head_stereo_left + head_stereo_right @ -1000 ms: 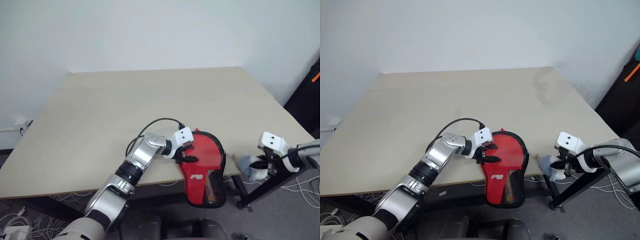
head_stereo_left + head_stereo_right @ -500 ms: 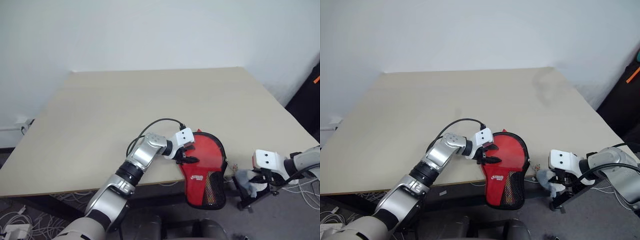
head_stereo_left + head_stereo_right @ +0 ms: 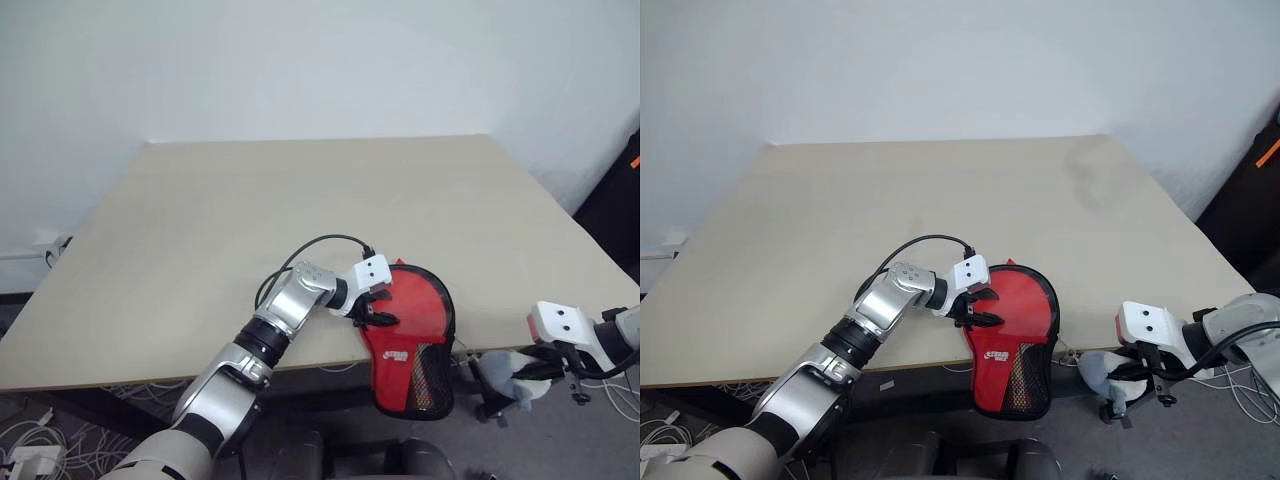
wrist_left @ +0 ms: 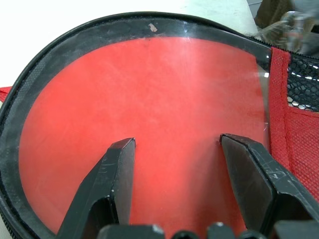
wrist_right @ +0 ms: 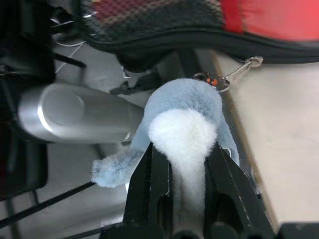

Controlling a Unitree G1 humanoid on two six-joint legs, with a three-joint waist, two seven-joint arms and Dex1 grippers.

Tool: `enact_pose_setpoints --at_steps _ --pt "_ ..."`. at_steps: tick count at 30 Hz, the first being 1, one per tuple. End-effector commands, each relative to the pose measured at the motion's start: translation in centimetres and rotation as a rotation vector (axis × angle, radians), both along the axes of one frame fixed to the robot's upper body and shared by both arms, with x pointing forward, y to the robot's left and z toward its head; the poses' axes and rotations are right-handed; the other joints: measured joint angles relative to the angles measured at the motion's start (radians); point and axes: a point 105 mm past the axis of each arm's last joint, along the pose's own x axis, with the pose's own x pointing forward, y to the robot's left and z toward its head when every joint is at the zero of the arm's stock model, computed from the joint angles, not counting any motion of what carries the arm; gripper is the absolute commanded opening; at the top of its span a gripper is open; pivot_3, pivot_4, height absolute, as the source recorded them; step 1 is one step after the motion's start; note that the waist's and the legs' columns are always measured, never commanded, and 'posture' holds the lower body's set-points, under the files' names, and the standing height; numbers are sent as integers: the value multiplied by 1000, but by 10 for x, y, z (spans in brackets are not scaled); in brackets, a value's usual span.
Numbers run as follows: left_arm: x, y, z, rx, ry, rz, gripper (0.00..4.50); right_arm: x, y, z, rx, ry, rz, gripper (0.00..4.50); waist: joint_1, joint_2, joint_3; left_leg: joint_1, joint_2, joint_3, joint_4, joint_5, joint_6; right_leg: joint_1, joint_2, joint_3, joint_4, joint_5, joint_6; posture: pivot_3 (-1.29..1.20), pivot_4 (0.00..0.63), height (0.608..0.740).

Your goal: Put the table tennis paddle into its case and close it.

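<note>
White logo on case (image 3: 408, 333), unreadable.

One case (image 3: 410, 335), one plush toy (image 5: 185, 117), one table (image 3: 300, 220), two tools.

Beige table (image 3: 300, 200), overhanging red case (image 3: 412, 335)

The left end effector (image 3: 377, 308) rests on the red case (image 3: 410, 335) overhanging the table (image 3: 300, 200).
</note>
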Motion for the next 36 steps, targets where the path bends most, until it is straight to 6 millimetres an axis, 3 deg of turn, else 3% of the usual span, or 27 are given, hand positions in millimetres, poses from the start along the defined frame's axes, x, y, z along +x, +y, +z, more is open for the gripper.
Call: enact_pose_setpoints --at_steps 1,8,22,25,29,30,36 --pt "-17 17 -47 160 111 8 2875 -20 7 2 -19 60 98 301 2 0 0 0 0 0 0 0 0 0 0 0 0 0 1 0 0 724" --pt "-17 16 -47 151 115 13 2875 -50 9 -16 -66 138 168 301 8 0 -3 0 -8 -1 -1 -4 7 1 -9 -1 0 -5 8 0 0 724" --pt "-18 15 -47 144 118 14 2875 -99 22 -20 -93 225 369 301 9 -2 -5 3 -10 -3 3 -9 10 9 -11 -3 -1 -7 11 0 0 724" --pt "-18 14 -47 141 120 16 2875 -105 27 -16 -81 232 391 301 10 -2 -5 6 -10 -4 3 -11 10 11 -11 -3 -2 -8 13 0 0 724" --pt "-19 14 -48 141 121 17 2875 -98 37 -8 -38 203 374 301 9 -2 -5 11 -9 -4 2 -14 11 18 -11 -3 -6 -9 14 0 0 724" --pt "-19 14 -48 140 122 17 2875 -96 39 -6 -31 197 370 991 9 -2 -5 12 -9 -4 2 -14 11 18 -11 -2 -7 -9 14 0 0 724" --pt "-19 15 -48 138 122 16 2875 -77 45 -3 -1 140 325 3072 8 -3 -5 13 -9 -4 1 -14 11 20 -12 -3 -9 -9 14 0 0 724"
